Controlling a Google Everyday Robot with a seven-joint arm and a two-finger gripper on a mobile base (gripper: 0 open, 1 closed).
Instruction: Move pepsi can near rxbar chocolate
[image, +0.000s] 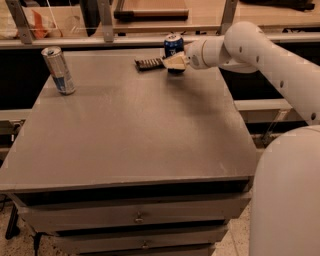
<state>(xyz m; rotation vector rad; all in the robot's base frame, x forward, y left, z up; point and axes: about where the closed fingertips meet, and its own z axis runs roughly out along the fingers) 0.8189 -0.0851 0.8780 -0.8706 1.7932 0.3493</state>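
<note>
- pepsi can (173, 45) stands upright just right of the rxbar chocolate (148, 63), slightly in front of it, at the far side of the table (140, 135).
- rxbar chocolate lies flat, with its long side running left-right.
- pincer (169, 62) sits low in front of the can's lower half, its tip just right of the bar's right end. It covers the gap, so can't tell if can and bar touch.
- The pincer has let go of the can.
- Arm (260, 55) reaches in from the right of the bar.
- Slim silver-blue can (58, 70) stands well left of the bar, not involved.
- Progress: can looks already placed near the bar, so the main goal is basically met.
- Left: back off without knocking can or bar.
</note>
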